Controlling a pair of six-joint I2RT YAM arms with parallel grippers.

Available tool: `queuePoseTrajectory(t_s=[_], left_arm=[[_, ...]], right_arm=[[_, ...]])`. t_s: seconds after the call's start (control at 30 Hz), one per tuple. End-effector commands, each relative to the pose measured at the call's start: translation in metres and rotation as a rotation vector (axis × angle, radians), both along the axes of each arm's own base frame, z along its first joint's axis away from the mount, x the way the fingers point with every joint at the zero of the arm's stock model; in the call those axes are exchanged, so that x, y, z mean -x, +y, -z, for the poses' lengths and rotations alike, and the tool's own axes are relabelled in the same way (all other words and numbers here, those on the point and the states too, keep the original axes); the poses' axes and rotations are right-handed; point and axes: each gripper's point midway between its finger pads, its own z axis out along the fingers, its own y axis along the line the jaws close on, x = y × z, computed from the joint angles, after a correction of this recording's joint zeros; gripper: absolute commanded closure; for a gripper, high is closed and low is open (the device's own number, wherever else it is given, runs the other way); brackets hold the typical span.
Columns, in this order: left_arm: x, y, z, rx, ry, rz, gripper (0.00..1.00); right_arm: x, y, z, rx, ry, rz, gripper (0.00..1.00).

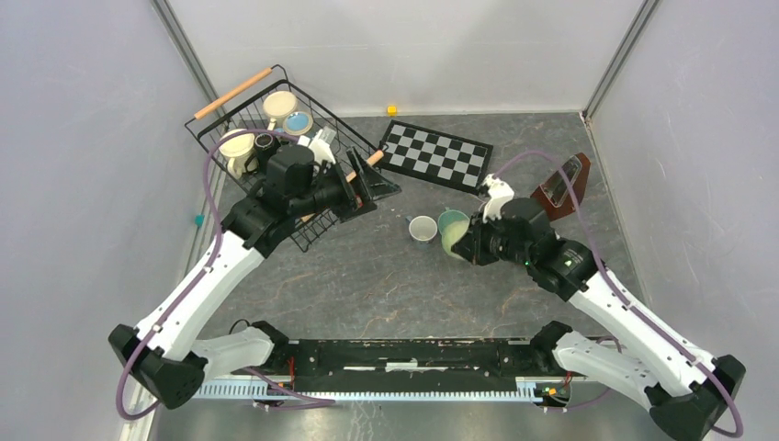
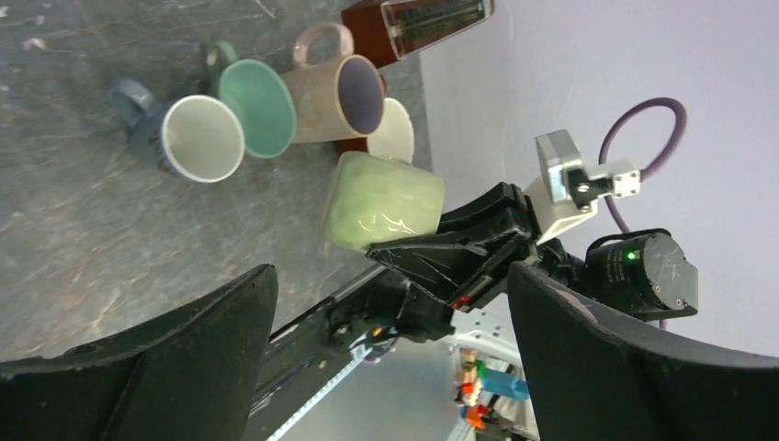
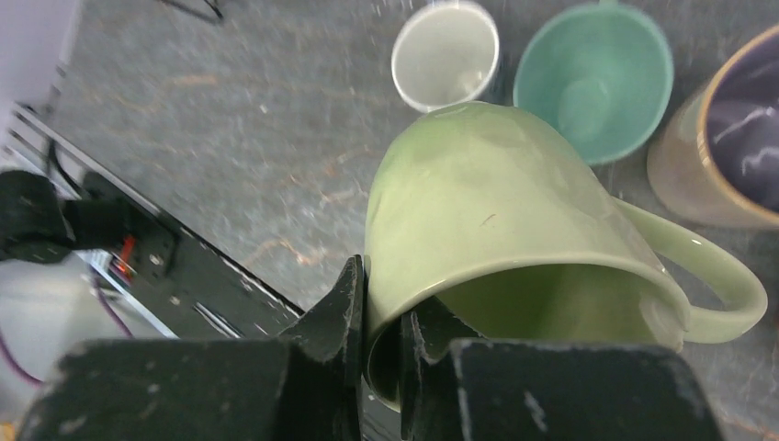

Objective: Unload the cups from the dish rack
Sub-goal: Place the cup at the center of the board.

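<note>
R hand (image 3: 381, 308) clamps green cup (image 3: 487, 202) by rim.

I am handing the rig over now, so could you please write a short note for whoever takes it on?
Left gripper: open, empty, at the dish rack's near corner.
Right gripper: shut on the light green cup's rim, cup tilted.
Done: grey-blue cup, teal cup and beige-pink cup stand on the table.
Left: set the green cup down; unload the cream cup and others in the rack.

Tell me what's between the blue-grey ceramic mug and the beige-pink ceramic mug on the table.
The teal ceramic mug sits between them; the right wrist view shows it best.
</note>
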Motion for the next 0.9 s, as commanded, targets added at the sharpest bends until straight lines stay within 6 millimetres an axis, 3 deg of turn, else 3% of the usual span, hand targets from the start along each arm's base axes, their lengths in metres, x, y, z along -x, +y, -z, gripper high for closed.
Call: queuePoseTrajectory(t_s=[0.0,0.23,0.47,0.87], left_arm=[[0.009,0.025,0.017,-0.150,-0.069,-0.025,0.00],[0.016,0.040,0.013,-0.193,-0.109,-0.052,0.00],[0.018,0.043,0.014,-0.202,-0.116,-0.055,0.00],[0.016,0.043,0.017,-0.214,-0.116,-0.051,0.00]], right_arm=[[0.004,0.003,0.019,0.104,-0.027,0.015,1.00],[0.016,0.036,0.058,0.286,-0.012,-0.023,1.00],[0.015,0.045,0.092,0.392,0.029,-0.044,1.00],[0.002,0.061,0.104,0.463,0.036,-0.066,1.00]])
